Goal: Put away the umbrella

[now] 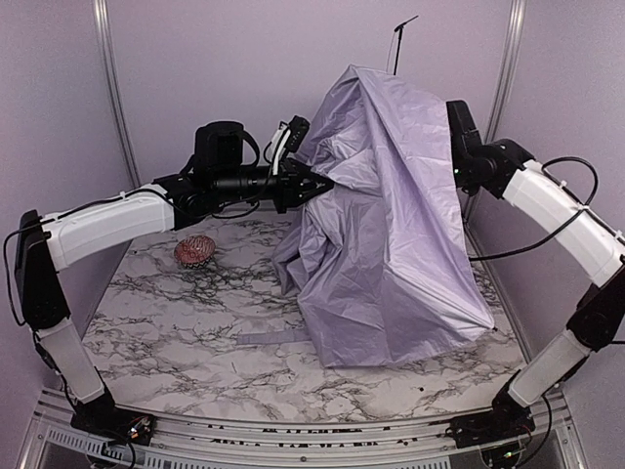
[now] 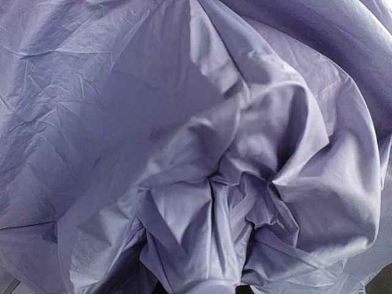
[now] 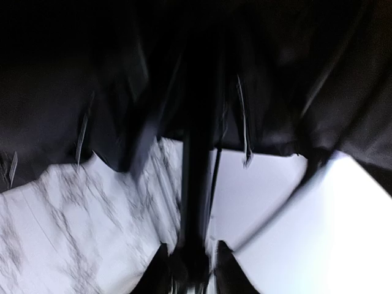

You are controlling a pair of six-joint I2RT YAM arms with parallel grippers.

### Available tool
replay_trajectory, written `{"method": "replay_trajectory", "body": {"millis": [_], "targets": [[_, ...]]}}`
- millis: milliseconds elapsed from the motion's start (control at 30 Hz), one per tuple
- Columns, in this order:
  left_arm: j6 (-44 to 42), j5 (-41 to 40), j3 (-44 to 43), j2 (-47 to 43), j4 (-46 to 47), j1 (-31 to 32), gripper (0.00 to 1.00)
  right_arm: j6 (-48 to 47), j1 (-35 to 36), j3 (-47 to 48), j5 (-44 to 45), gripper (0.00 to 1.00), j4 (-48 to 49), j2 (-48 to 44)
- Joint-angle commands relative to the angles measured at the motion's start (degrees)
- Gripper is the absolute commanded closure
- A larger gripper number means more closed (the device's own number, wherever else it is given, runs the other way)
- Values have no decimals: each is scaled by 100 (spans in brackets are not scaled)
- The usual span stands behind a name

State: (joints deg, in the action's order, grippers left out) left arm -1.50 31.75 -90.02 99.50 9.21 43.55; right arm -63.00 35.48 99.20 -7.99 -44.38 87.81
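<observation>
1. The folding umbrella of shiny pale lavender fabric (image 1: 391, 225) hangs crumpled and tent-like from the pincers, right of centre above the marble-patterned worktop (image 1: 195, 332). Its lower edge hangs above the surface.
2. As I judge it, the task is at an early stage. The canopy is loose and billowing, not wrapped round the shaft or strapped, and no sleeve or storage place for it is in view.
3. What seems left is gathering the fabric tight, fastening it and setting the umbrella away.
4. The left pincer (image 1: 322, 184) reaches in level from the left. Its fingers taper to a point at the fabric, and in the left wrist view the cloth (image 2: 214, 202) puckers toward the bottom edge. So it looks closed on a pinch of umbrella fabric, though the fingers themselves are covered.
5. The right pincer (image 3: 191, 269) is under the canopy, with the thin black shaft (image 3: 193, 184) running between its fingers. The blur hides whether they clamp it or only flank it, so I cannot tell.
6. From above the right pincer is hidden behind the fabric. The handle is not visible, and the black lining (image 3: 92, 79) shows only as a dark smear.
7. A small reddish crinkled lump (image 1: 196, 250) lies well to the left, and I cannot tell what it is.
</observation>
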Motion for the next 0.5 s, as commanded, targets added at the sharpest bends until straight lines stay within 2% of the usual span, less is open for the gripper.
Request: {"method": "replay_trajectory", "body": {"millis": [0, 100, 233, 267, 300, 467], "targets": [[-26, 550, 272, 4, 468, 207, 100, 273, 330, -479, -1010, 60, 1116, -40], [-161, 542, 507, -183, 519, 207, 100, 398, 315, -912, -883, 34, 1559, -200], [-361, 142, 885, -498, 602, 207, 100, 735, 120, -1426, -1037, 13, 2104, -529], [-368, -58, 986, -568, 607, 199, 100, 874, 6, -1553, -1183, 4, 2282, -630], [-369, -360, 1063, -629, 601, 191, 100, 1023, -104, -1713, -1319, 1, 2459, -732], [-412, -1555, 1561, -903, 609, 149, 100, 1660, -537, -2643, -1743, 0, 3221, -1314]]}}
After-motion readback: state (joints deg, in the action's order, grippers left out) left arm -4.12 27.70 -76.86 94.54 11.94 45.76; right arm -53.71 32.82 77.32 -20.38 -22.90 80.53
